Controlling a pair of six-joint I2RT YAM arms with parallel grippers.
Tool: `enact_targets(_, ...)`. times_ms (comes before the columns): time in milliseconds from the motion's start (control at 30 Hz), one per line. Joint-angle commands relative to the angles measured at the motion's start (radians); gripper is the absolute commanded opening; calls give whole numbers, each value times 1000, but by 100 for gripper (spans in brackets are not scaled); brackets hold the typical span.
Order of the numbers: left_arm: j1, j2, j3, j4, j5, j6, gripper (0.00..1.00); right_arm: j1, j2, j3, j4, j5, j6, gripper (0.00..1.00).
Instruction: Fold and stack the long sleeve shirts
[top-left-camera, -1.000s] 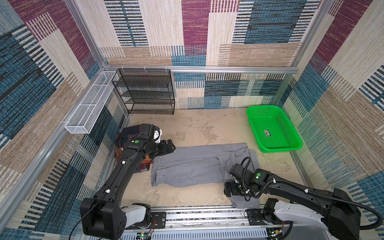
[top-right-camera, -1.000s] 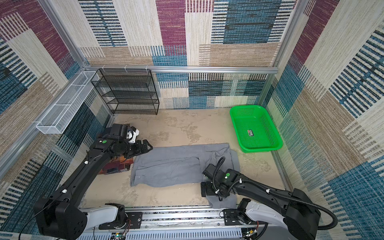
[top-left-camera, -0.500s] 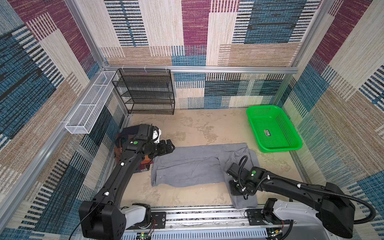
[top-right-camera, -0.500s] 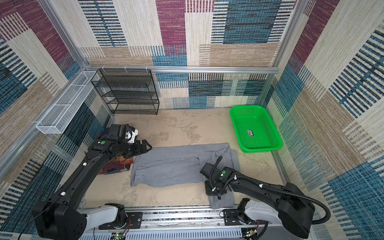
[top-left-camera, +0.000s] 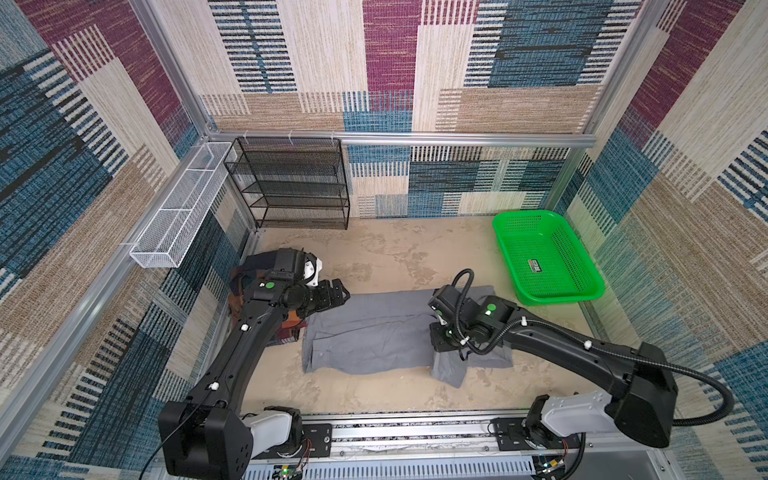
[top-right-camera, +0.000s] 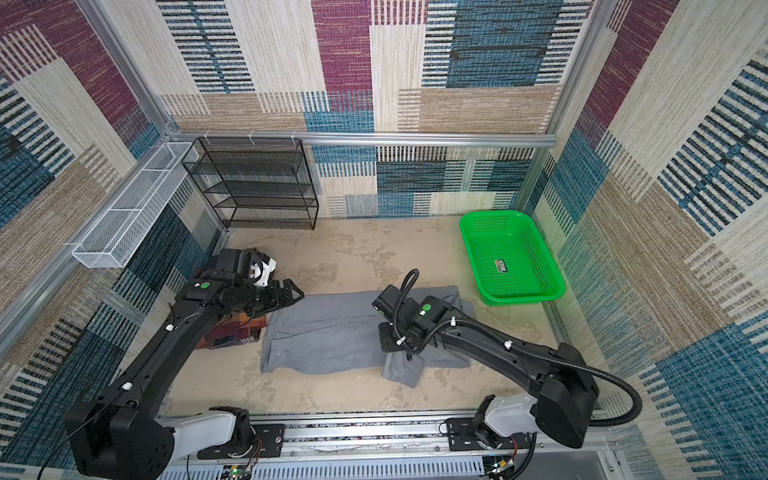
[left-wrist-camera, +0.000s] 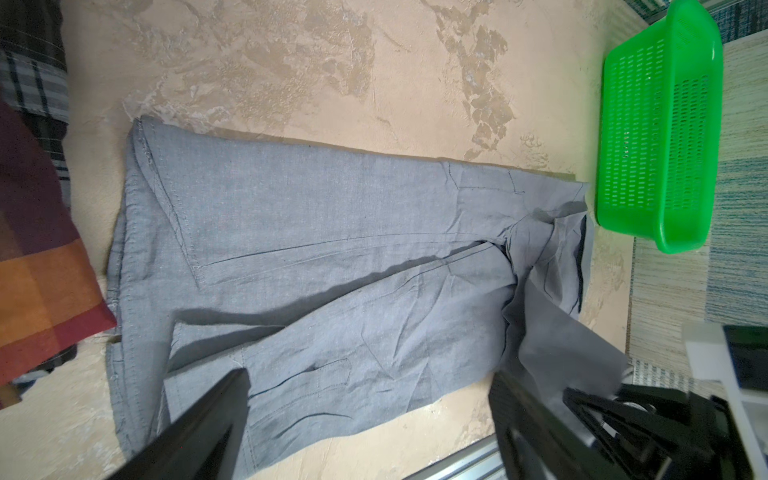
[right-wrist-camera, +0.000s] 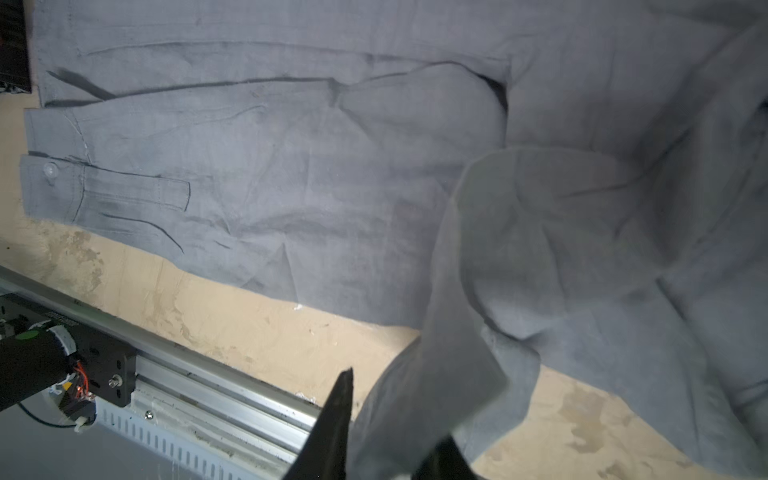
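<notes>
You have at least three shirts: one gray shirt (top-left-camera: 374, 332) and a stack of plaid shirts (top-right-camera: 232, 332). Also one green basket (top-left-camera: 557, 297), one black rack (top-left-camera: 291, 183) and one white wire tray (top-left-camera: 178, 216).

The walls (top-left-camera: 390, 62) all round are covered in woven patchwork of maroon, blue, tan and cream, striped in places. They are framed by aluminium posts, with a rail (top-left-camera: 415, 138) across the far side. The bench (top-left-camera: 395, 249) is sandy and blotched. A black wire rack (top-left-camera: 291, 183) stands far left, and a white mesh trough (top-left-camera: 178, 216) hangs on the left wall. A green plastic basket (top-left-camera: 524, 213) sits far right. The light is soft and even.
</notes>
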Motion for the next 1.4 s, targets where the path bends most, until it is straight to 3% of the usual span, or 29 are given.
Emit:
enact_targets(0, 2, 4, -4, 13, 10, 17, 93, 1, 94, 57, 110, -37, -84, 28)
enact_targets(133, 4, 12, -2, 12, 9, 18, 93, -15, 209, 170, 166, -15, -130, 35)
enact_targets(233, 4, 13, -4, 16, 16, 19, 93, -44, 300, 245, 215, -64, -159, 37)
enact_targets(300, 4, 4, -6, 19, 31, 23, 93, -60, 335, 287, 225, -78, -154, 43)
enact_targets(433, 4, -32, -28, 40, 32, 23, 93, -94, 270, 256, 286, -21, -125, 100)
enact_targets(600, 4, -50, -46, 77, 35, -14, 92, -270, 194, 94, 401, -288, -57, 100)
enact_targets(800, 4, -47, -56, 88, 27, -65, 99, -319, -21, -69, 428, -154, 11, 100)
enact_targets(867, 4, -55, -64, 99, 22, -86, 99, -322, -55, -88, 387, -188, -22, 100)
enact_targets(1000, 7, -75, -76, 116, -14, -148, 99, -321, -208, -239, 416, -189, 38, 100)
enact_targets(1133, 10, -75, -59, 89, 0, -104, 99, -316, -306, -344, 317, -156, 72, 99)
enact_targets(1367, 14, -100, -76, 107, 34, -74, 99, -249, -470, -507, 140, -54, 173, 85)
